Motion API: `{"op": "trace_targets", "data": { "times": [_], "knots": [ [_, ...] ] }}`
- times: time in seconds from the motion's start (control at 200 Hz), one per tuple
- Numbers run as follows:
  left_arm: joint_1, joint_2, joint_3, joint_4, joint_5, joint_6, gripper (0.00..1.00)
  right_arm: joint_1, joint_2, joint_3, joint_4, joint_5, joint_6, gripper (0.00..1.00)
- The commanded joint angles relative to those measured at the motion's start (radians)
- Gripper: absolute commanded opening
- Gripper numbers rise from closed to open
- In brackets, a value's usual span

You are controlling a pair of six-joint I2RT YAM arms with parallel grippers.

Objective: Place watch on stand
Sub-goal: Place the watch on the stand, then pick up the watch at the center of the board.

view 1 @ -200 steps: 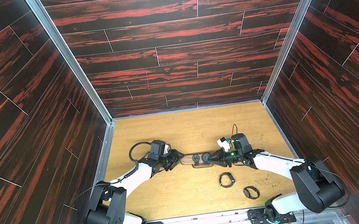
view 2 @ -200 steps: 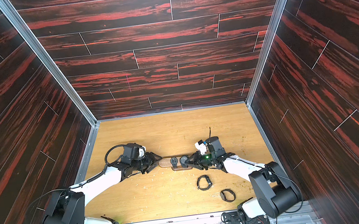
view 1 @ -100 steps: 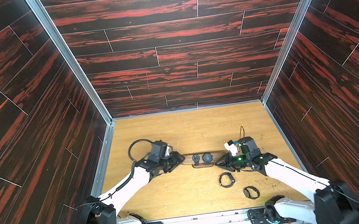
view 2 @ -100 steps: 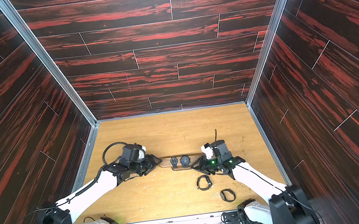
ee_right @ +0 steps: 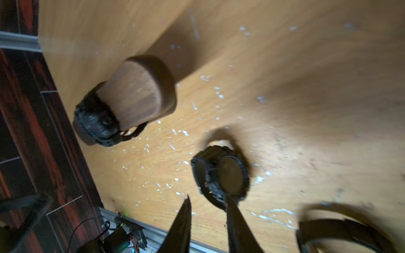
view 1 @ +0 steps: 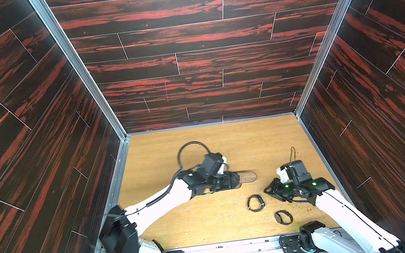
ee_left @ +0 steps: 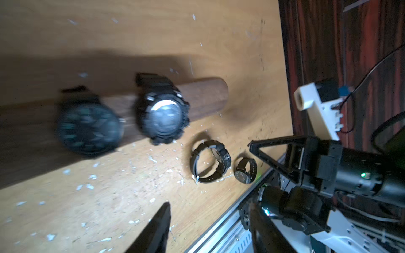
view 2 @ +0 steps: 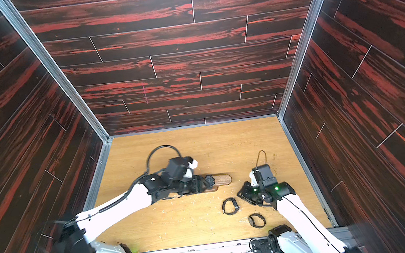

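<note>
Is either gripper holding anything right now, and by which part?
Nothing is held: left gripper is open over the stand, right gripper open and empty beside a loose watch.

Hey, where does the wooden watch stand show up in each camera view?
Both top views: stand below picture centre, mostly its bare rounded end showing.
Left wrist: stand crosses the picture, two watches strapped on.
Right wrist: stand seen end-on, a watch behind its rounded end.
Shared landmark: the loose watch lying nearest that end.

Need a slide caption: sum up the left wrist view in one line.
Wooden stand carrying two black watches; two spare watches lie beside it on the table.
</note>
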Motion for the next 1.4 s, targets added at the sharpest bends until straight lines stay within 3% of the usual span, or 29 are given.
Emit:
{"op": "trace_targets", "data": {
  "times": [0.0, 0.491, 0.892, 1.398],
  "knots": [
    [-0.057, 0.074, 0.077, -0.092, 0.013, 0.057, 0.58, -0.042, -0.051, -0.031, -0.121, 0.03, -0.036, 0.3],
    [-0.167, 0.351, 0.292, -0.264, 0.003, 0.08, 0.58, -0.068, -0.18, -0.076, -0.217, 0.085, 0.035, 0.31],
    [-0.182, 0.398, 0.282, -0.274, -0.021, 0.052, 0.59, -0.068, -0.21, -0.093, -0.243, 0.086, 0.042, 0.31],
    [-0.211, 0.533, 0.469, -0.327, -0.03, 0.066, 0.6, -0.068, -0.162, -0.078, -0.208, 0.078, 0.035, 0.31]
  ]
}}
